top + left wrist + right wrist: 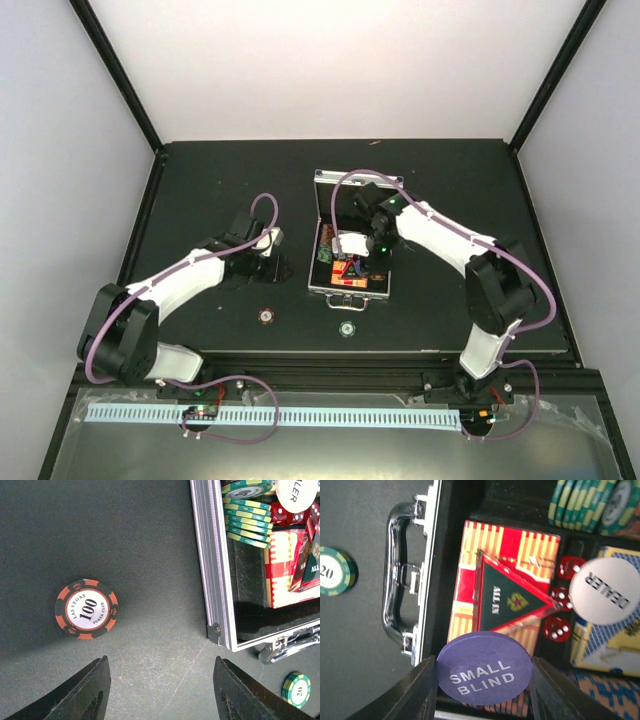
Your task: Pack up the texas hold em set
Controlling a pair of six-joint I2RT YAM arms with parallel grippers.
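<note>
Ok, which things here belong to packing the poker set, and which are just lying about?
Job: open case, Small Blind button in the right gripper, loose 100 chip, loose 20 chip, card deck, dice, Dealer button.
Lying about: pale strip along the near edge, arm cables.

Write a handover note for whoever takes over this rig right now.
Left end effector: open, empty, above the table near the 100 chip.
Right end effector: shut on the purple small blind button, over the open case.
Done: green chips, dice, dealer button, card deck in the case.
Left: drop the button in, pack the 100 chip and 20 chip lying on the table, close the case.
</note>
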